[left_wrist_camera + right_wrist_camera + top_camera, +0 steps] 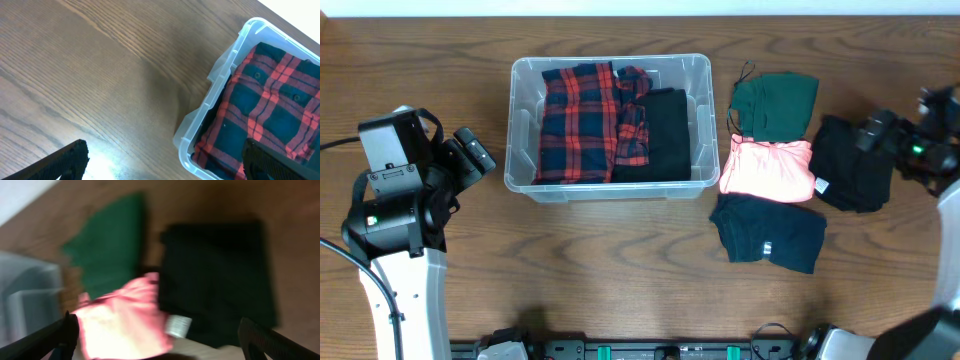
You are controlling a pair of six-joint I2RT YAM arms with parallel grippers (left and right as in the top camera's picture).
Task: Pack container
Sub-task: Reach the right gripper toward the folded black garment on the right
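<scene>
Red-navy plaid shirt [577,120], black garment [665,133], pink top [768,168].

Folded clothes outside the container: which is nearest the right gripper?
The black garment, farthest right, under the right gripper; the green one, pink one and teal one lie nearer the container.

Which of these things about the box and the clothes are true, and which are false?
1. The red checked shirt lies inside the clear box. True.
2. The pink top is inside the box. False: it lies on the table, to the right of the box.
3. The left hand is holding a shirt. False: it is open and empty, beside the box.
4. The green top lies right next to the pink top. True.
5. The right hand is over the box. False: it is over the black clothes at the far right.
</scene>
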